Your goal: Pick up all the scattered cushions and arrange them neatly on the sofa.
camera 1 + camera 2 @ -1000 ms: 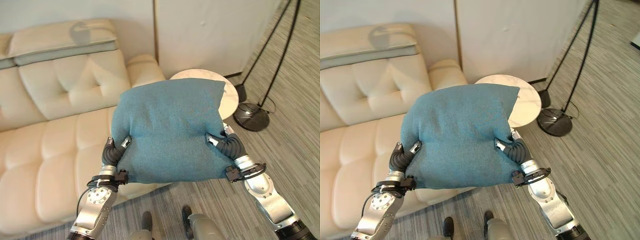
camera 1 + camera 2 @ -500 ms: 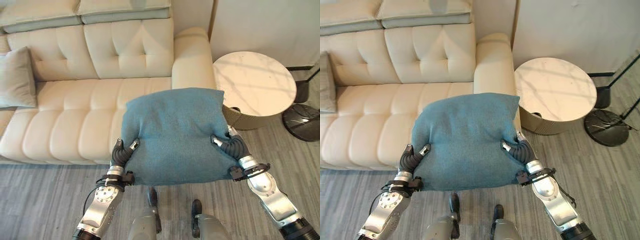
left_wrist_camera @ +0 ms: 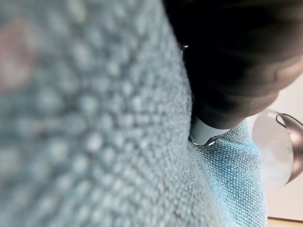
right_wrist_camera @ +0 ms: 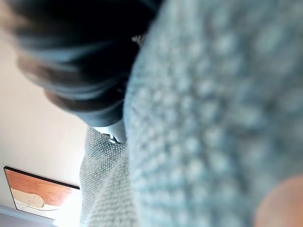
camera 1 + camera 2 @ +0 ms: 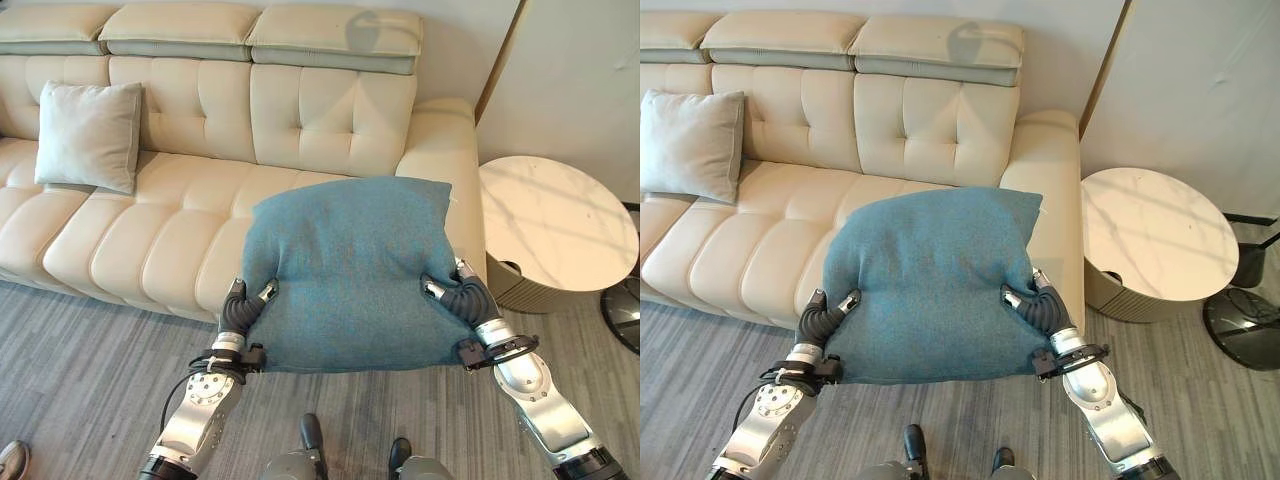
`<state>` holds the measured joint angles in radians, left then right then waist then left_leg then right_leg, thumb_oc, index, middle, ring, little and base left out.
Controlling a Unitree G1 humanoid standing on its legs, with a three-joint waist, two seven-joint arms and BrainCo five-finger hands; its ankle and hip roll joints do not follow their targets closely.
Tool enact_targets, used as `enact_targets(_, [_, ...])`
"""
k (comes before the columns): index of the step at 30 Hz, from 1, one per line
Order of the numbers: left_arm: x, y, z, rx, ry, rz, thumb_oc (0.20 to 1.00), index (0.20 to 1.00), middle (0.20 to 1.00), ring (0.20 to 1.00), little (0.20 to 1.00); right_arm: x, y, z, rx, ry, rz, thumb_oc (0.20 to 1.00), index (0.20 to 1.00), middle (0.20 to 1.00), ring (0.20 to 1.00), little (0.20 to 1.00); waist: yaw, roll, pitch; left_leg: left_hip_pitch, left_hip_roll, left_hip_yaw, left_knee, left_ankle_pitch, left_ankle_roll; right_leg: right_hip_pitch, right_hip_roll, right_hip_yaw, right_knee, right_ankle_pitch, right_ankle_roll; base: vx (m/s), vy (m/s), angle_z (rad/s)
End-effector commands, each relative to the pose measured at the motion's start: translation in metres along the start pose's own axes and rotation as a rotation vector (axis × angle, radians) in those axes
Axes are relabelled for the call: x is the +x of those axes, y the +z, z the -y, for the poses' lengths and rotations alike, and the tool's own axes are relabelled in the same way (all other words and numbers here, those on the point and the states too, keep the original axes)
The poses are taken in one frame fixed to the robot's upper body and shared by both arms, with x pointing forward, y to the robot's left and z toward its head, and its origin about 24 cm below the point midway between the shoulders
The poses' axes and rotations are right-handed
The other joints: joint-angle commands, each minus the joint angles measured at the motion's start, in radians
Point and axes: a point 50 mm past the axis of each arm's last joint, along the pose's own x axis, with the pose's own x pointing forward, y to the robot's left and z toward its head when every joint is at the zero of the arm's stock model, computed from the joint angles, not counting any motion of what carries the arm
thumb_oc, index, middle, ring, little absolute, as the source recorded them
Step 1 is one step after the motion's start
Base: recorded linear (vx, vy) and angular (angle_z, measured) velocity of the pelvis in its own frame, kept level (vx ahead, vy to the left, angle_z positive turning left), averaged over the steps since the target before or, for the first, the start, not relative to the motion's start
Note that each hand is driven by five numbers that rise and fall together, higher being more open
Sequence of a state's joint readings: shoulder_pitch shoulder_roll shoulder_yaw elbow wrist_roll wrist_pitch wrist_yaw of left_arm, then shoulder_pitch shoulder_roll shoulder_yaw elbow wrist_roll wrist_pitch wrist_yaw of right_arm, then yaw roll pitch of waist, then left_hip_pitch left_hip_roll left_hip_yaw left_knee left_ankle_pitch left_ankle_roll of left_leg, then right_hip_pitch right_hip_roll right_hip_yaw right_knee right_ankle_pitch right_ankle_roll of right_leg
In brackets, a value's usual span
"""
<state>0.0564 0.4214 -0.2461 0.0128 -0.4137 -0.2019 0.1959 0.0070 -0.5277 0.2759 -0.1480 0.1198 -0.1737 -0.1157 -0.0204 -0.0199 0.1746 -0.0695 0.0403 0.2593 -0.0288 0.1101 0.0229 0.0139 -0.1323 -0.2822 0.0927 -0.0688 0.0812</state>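
Note:
A large teal cushion [image 5: 348, 272] hangs in the air between my two hands, in front of the right end of the cream sofa [image 5: 330, 120]. My left hand [image 5: 240, 308] grips its left edge with the thumb pressed on top. At the cushion's right edge my right hand [image 5: 458, 295] holds on the same way. The fingers of both go under the cushion, out of sight. Both wrist views show the teal knit [image 3: 94, 142] [image 4: 213, 118] pressed up close. A pale grey cushion [image 5: 88, 135] leans upright against the sofa back at the left.
A round marble side table [image 5: 555, 225] stands right of the sofa arm, with a dark lamp base [image 5: 625, 312] past it. A person's shoe [image 5: 10, 460] shows on the grey striped floor at the lower left. The sofa seats between the two cushions are bare.
The whole picture has shifted: more of the sofa's left side and the whole grey cushion are now in view. The teal cushion stays held in both hands as before.

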Motion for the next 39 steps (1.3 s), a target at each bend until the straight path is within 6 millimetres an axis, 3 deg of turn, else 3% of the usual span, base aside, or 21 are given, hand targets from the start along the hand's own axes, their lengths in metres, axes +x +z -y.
enact_targets(1, [0.013, 0.054, 0.038, -0.03, -0.232, 0.284, 0.2, 0.2, 0.2, 0.2, 0.2, 0.02, 0.063, -0.033, 0.103, 0.163, 0.343, 0.2, 0.2, 0.2, 0.2, 0.2, 0.01, -0.041, -0.054, 0.009, -0.015, -0.002, 0.064, -0.164, -0.042, 0.014, -0.027, 0.064, -0.039, 0.011, 0.056, 0.08, 0.209, -0.03])
enact_targets(3, [0.013, 0.054, 0.037, -0.025, -0.234, 0.283, 0.2, 0.2, 0.2, 0.2, 0.2, 0.021, 0.065, -0.034, 0.105, 0.165, 0.349, 0.2, 0.2, 0.2, 0.2, 0.2, 0.013, -0.042, -0.052, 0.007, -0.025, -0.011, 0.068, -0.17, -0.033, 0.005, -0.039, 0.067, -0.002, 0.007, 0.06, 0.07, 0.203, 0.01])
enact_targets(4, [0.015, 0.055, 0.038, -0.016, -0.235, 0.283, 0.2, 0.2, 0.2, 0.2, 0.2, 0.022, 0.067, -0.037, 0.109, 0.173, 0.363, 0.2, 0.2, 0.2, 0.2, 0.2, 0.013, -0.043, -0.036, 0.011, -0.044, -0.037, 0.075, -0.181, -0.013, -0.048, -0.06, 0.088, 0.128, 0.025, 0.063, 0.07, 0.235, 0.03])
enact_targets(7, [0.017, 0.053, 0.038, -0.003, -0.235, 0.278, 0.2, 0.2, 0.2, 0.2, 0.2, 0.023, 0.068, -0.038, 0.119, 0.176, 0.364, 0.2, 0.2, 0.2, 0.2, 0.2, 0.008, -0.043, -0.019, 0.024, -0.06, -0.06, 0.079, -0.194, 0.002, -0.093, -0.06, 0.115, 0.233, 0.05, 0.064, 0.1, 0.192, 0.26])
enact_targets(8, [0.017, 0.051, 0.039, 0.005, -0.251, 0.269, 0.2, 0.2, 0.2, 0.2, 0.2, 0.021, 0.065, -0.039, 0.127, 0.179, 0.353, 0.2, 0.2, 0.2, 0.2, 0.2, -0.005, -0.033, -0.011, 0.046, -0.066, -0.085, 0.068, -0.2, 0.007, -0.145, -0.025, 0.155, 0.281, 0.056, 0.051, 0.15, 0.15, 0.44])
enact_targets(10, [0.016, 0.051, 0.039, 0.002, -0.258, 0.267, 0.2, 0.2, 0.2, 0.2, 0.2, 0.02, 0.064, -0.04, 0.135, 0.186, 0.347, 0.2, 0.2, 0.2, 0.2, 0.2, -0.01, -0.027, -0.005, 0.065, -0.069, -0.094, 0.06, -0.207, 0.007, -0.181, -0.005, 0.167, 0.286, 0.052, 0.047, 0.18, 0.108, 0.55])
enact_targets(14, [0.014, 0.052, 0.038, -0.003, -0.274, 0.268, 0.2, 0.2, 0.2, 0.2, 0.2, 0.02, 0.065, -0.038, 0.15, 0.203, 0.351, 0.2, 0.2, 0.2, 0.2, 0.2, -0.034, -0.019, 0.018, 0.126, -0.08, -0.128, 0.057, -0.252, 0.004, -0.272, 0.019, 0.138, 0.194, 0.063, 0.047, 0.33, 0.08, 0.35])
enact_targets(17, [0.016, 0.052, 0.04, -0.01, -0.275, 0.275, 0.2, 0.2, 0.2, 0.2, 0.2, 0.02, 0.064, -0.035, 0.178, 0.215, 0.342, 0.2, 0.2, 0.2, 0.2, 0.2, -0.068, -0.032, 0.028, 0.194, -0.108, -0.18, 0.075, -0.313, -0.009, -0.325, 0.045, 0.129, 0.03, 0.123, 0.078, 0.37, 0.002, 0.53])
enact_targets(20, [0.015, 0.049, 0.04, -0.018, -0.267, 0.268, 0.2, 0.2, 0.2, 0.2, 0.2, 0.016, 0.06, -0.034, 0.201, 0.217, 0.325, 0.2, 0.2, 0.2, 0.2, 0.2, -0.085, -0.032, 0.02, 0.239, -0.108, -0.207, 0.083, -0.328, -0.022, -0.34, 0.052, 0.101, -0.002, 0.158, 0.084, 0.41, -0.053, 0.61])
enact_targets(23, [0.011, 0.045, 0.039, -0.018, -0.269, 0.253, 0.2, 0.2, 0.2, 0.2, 0.2, 0.012, 0.056, -0.032, 0.208, 0.214, 0.31, 0.2, 0.2, 0.2, 0.2, 0.2, -0.095, -0.028, 0.001, 0.274, -0.099, -0.216, 0.088, -0.335, -0.037, -0.321, 0.043, 0.077, 0.003, 0.154, 0.073, 0.35, -0.072, 0.31])
enact_targets(25, [0.009, 0.042, 0.042, -0.029, -0.277, 0.241, 0.2, 0.2, 0.2, 0.2, 0.2, 0.007, 0.05, -0.028, 0.206, 0.196, 0.281, 0.2, 0.2, 0.2, 0.2, 0.2, -0.111, -0.014, -0.012, 0.272, -0.076, -0.233, 0.143, -0.277, -0.072, -0.294, 0.066, 0.115, 0.015, 0.152, 0.048, 0.42, -0.142, 0.06])
enact_targets(26, [0.01, 0.043, 0.043, -0.035, -0.287, 0.242, 0.2, 0.2, 0.2, 0.2, 0.2, 0.005, 0.047, -0.022, 0.181, 0.177, 0.273, 0.2, 0.2, 0.2, 0.2, 0.2, -0.119, -0.01, -0.007, 0.201, -0.04, -0.214, 0.319, -0.185, -0.127, -0.257, 0.071, 0.126, 0.012, 0.143, 0.023, 0.28, -0.14, 0.13])
enact_targets(29, [0.012, 0.045, 0.043, -0.036, -0.28, 0.25, 0.2, 0.2, 0.2, 0.2, 0.2, 0.003, 0.046, -0.015, 0.179, 0.152, 0.264, 0.2, 0.2, 0.2, 0.2, 0.2, -0.126, -0.015, -0.008, 0.128, -0.012, -0.186, 0.438, -0.131, -0.13, -0.226, 0.078, 0.147, -0.002, 0.119, -0.006, 0.22, -0.09, 0.26])
enact_targets(30, [0.012, 0.044, 0.043, -0.032, -0.283, 0.245, 0.2, 0.2, 0.2, 0.2, 0.2, 0.003, 0.043, -0.014, 0.179, 0.146, 0.251, 0.2, 0.2, 0.2, 0.2, 0.2, -0.131, -0.016, -0.01, 0.104, -0.003, -0.17, 0.429, -0.145, -0.113, -0.208, 0.077, 0.161, -0.01, 0.102, -0.009, 0.35, -0.011, -0.13])
enact_targets(31, [0.013, 0.045, 0.044, -0.029, -0.296, 0.245, 0.2, 0.2, 0.2, 0.2, 0.2, 0.002, 0.041, -0.009, 0.149, 0.13, 0.238, 0.2, 0.2, 0.2, 0.2, 0.2, -0.13, -0.022, -0.013, 0.056, 0.015, -0.145, 0.372, -0.196, -0.087, -0.177, 0.069, 0.19, -0.02, 0.083, -0.003, 0.29, 0.022, -0.15])
enact_targets(32, [0.013, 0.045, 0.045, -0.03, -0.296, 0.244, 0.2, 0.2, 0.2, 0.2, 0.2, 0.002, 0.041, -0.009, 0.148, 0.13, 0.237, 0.2, 0.2, 0.2, 0.2, 0.2, -0.127, -0.02, -0.012, 0.059, 0.015, -0.142, 0.37, -0.199, -0.086, -0.176, 0.07, 0.193, -0.019, 0.08, -0.002, 0.36, 0.096, -0.17])
enact_targets(33, [0.014, 0.049, 0.045, -0.024, -0.303, 0.259, 0.2, 0.2, 0.2, 0.2, 0.2, 0.001, 0.042, -0.003, 0.115, 0.112, 0.239, 0.2, 0.2, 0.2, 0.2, 0.2, -0.114, -0.033, -0.007, 0.009, 0.035, -0.159, 0.288, -0.234, -0.083, -0.146, 0.054, 0.223, -0.019, 0.059, 0.008, 0.26, 0.109, -0.14])
enact_targets(35, [0.014, 0.049, 0.044, -0.021, -0.302, 0.261, 0.2, 0.2, 0.2, 0.2, 0.2, 0.002, 0.042, -0.003, 0.109, 0.111, 0.24, 0.2, 0.2, 0.2, 0.2, 0.2, -0.104, -0.04, -0.004, -0.017, 0.03, -0.19, 0.244, -0.22, -0.087, -0.138, 0.049, 0.241, -0.019, 0.054, 0.009, 0.23, 0.117, -0.33])
enact_targets(36, [0.014, 0.05, 0.043, -0.016, -0.288, 0.265, 0.2, 0.2, 0.2, 0.2, 0.2, 0.004, 0.04, -0.001, 0.081, 0.099, 0.23, 0.2, 0.2, 0.2, 0.2, 0.2, -0.076, -0.042, 0.005, -0.064, 0.024, -0.289, 0.182, -0.175, -0.108, -0.107, 0.06, 0.291, -0.022, 0.041, 0.011, 0.2, 0.148, -0.59])
enact_targets(37, [0.015, 0.051, 0.043, -0.022, -0.281, 0.272, 0.2, 0.2, 0.2, 0.2, 0.2, 0.006, 0.039, -0.001, 0.069, 0.093, 0.226, 0.2, 0.2, 0.2, 0.2, 0.2, -0.071, -0.043, 0.003, -0.085, 0.025, -0.321, 0.16, -0.147, -0.118, -0.103, 0.062, 0.307, -0.024, 0.043, 0.012, 0.28, 0.208, -0.84])
enact_targets(39, [0.015, 0.05, 0.043, -0.02, -0.263, 0.274, 0.2, 0.2, 0.2, 0.2, 0.2, 0.008, 0.035, -0.002, 0.058, 0.092, 0.21, 0.2, 0.2, 0.2, 0.2, 0.2, -0.064, -0.045, 0.003, -0.103, 0.026, -0.34, 0.148, -0.131, -0.121, -0.09, 0.062, 0.325, -0.031, 0.039, 0.017, 0.18, 0.182, -0.96])
